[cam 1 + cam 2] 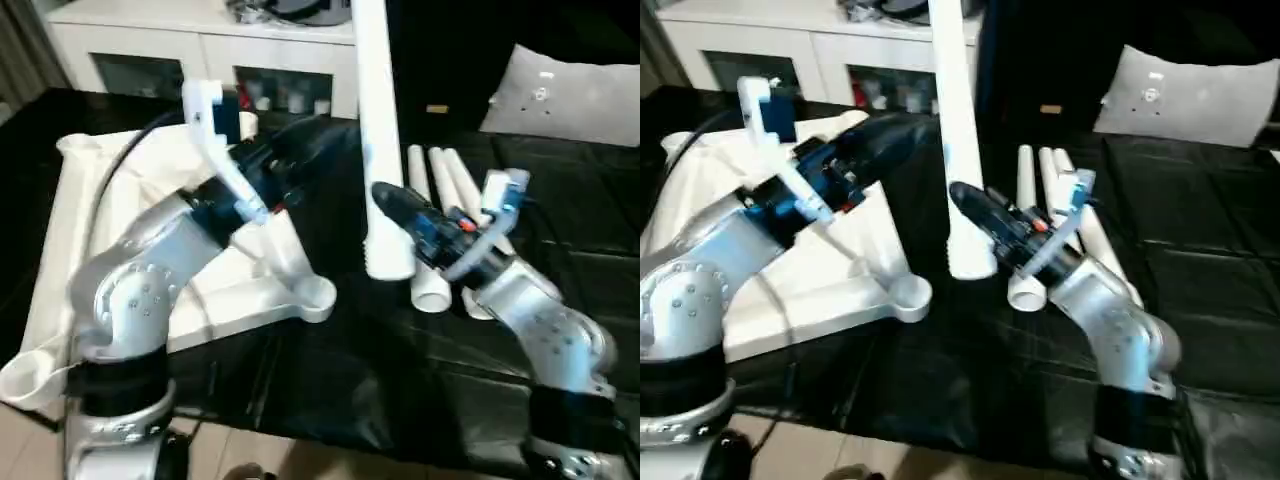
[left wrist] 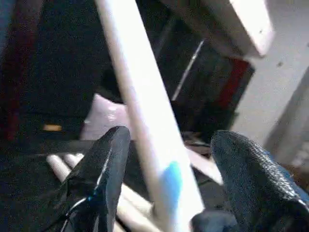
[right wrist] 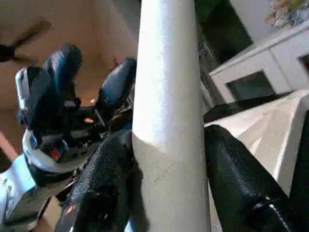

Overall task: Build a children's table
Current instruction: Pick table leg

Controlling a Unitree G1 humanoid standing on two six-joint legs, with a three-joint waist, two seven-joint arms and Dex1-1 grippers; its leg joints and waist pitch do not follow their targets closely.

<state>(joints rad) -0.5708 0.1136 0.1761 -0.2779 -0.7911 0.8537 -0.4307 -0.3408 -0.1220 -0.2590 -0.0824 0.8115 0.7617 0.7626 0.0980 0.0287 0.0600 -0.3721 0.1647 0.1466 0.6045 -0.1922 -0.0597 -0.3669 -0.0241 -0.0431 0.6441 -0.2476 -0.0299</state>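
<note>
Holding one white tube leg (image 1: 378,130) almost upright at the centre of the frame, the right gripper (image 1: 392,205) had its jaws clamped on the flared lower part of the tube, a black finger pressed on either side in the right wrist view. The leg's long axis ran nearly vertical, from just above the black-covered bench (image 1: 400,360) up past the top edge of the picture, and its lower end hung apart from the bench surface.

The left gripper (image 1: 895,140) reached in from the left, level with the middle of the leg; in the left wrist view its jaws stood released, one finger on each side of the tube with a gap, though whether either brushed it could not be told.

The tabletop (image 1: 110,250) lay ribbed side up at the left of the frame, its nearest round corner socket (image 1: 316,292) just left of and below the leg's foot. Three more legs (image 1: 440,200) lay side by side on the bench, behind the right forearm.

Seating the leg would probably turn on carrying its lower end leftward over that socket, with the right arm doing the carrying.
</note>
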